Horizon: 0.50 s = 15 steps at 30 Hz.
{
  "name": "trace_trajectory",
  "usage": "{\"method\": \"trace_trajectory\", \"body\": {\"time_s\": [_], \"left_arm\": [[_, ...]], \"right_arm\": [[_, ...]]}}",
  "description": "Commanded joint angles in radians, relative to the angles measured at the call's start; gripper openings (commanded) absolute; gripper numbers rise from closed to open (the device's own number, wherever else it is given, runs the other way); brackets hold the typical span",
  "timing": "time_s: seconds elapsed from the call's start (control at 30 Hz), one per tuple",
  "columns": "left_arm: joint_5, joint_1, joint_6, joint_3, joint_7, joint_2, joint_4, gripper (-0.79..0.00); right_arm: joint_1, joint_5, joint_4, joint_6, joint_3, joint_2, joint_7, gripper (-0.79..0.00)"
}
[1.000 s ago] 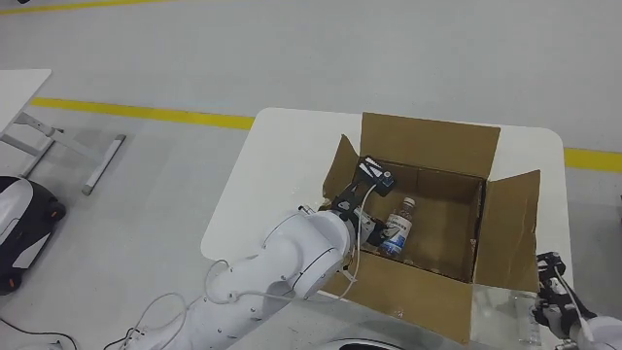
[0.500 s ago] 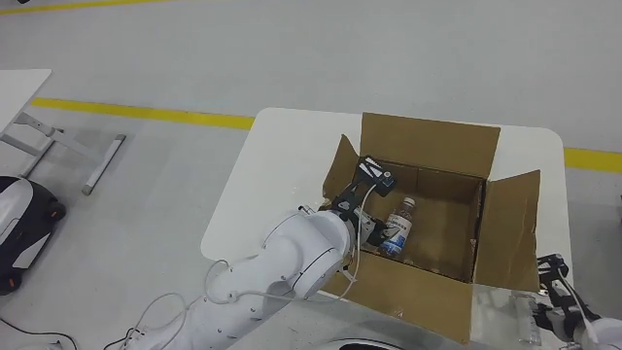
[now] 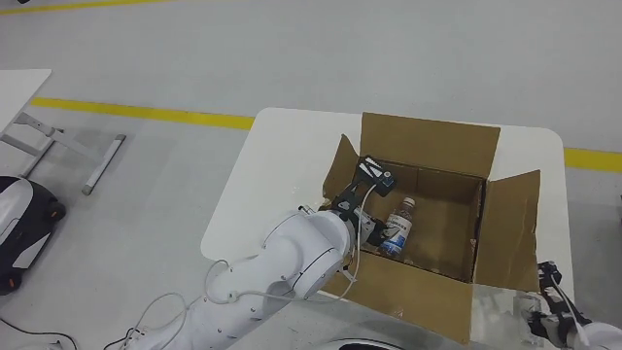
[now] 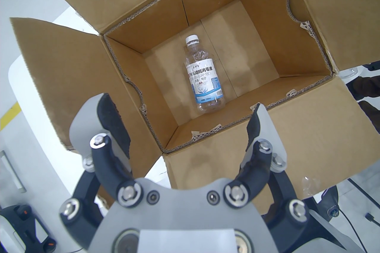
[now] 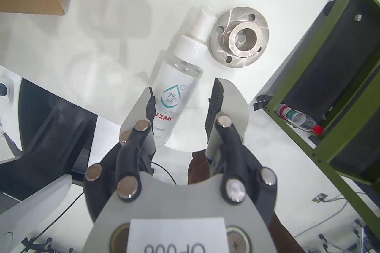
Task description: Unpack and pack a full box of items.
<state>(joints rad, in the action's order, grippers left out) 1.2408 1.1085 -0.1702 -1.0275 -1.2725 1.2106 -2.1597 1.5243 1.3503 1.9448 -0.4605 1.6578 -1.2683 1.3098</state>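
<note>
Lowering toward the table, the right gripper has its fingers spread, flanking the flat-lying spray bottle. Its long axis runs away from them toward the flange. The left gripper, also spread, hangs over the labelled bottle in the box.

There is one cardboard box, right of centre in the top view, with four flaps folded open. There are three bottles. One clear bottle lies inside the box, one spray bottle lies on the table, and one red-capped bottle lies on a green rack. One metal flange sits beside the spray bottle.
</note>
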Motion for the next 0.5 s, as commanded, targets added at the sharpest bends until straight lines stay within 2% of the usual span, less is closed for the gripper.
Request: {"method": "trace_trajectory", "body": {"time_s": [0.0, 0.37, 0.47], "left_arm": [[0.0, 0.0, 0.0, 0.0, 0.0, 0.0, 0.0, 0.0], [0.0, 0.0, 0.0, 0.0, 0.0, 0.0, 0.0, 0.0], [0.0, 0.0, 0.0, 0.0, 0.0, 0.0, 0.0, 0.0]], "right_arm": [[-0.004, 0.004, -0.007, 0.006, -0.008, 0.002, -0.003, -0.332], [-0.023, 0.001, -0.037, 0.028, -0.039, 0.012, -0.007, -0.311], [-0.025, -0.017, -0.041, 0.032, -0.043, 0.014, -0.007, -0.332]]}}
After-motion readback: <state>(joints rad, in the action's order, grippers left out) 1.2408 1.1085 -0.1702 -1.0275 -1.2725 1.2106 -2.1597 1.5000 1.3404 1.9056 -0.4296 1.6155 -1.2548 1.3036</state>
